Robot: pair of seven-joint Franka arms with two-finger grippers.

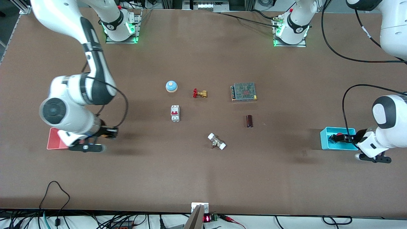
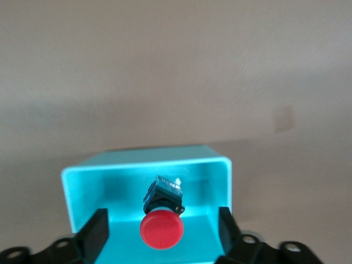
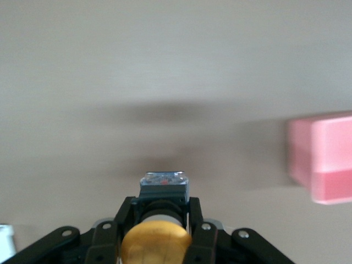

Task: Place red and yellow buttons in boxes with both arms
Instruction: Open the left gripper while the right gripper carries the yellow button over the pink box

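Note:
The red button lies in the cyan-blue box; it also shows in the front view, in the box at the left arm's end of the table. My left gripper is open over this box, one finger on each side of the button, not touching it. My right gripper is shut on the yellow button. It hangs well over the table beside the pink-red box, which the right wrist view shows off to one side.
Mid-table stand a blue dome with a whitish base, a brass valve with a red handle, a white circuit breaker, a meshed power supply, a dark cylinder and a white-ended fitting.

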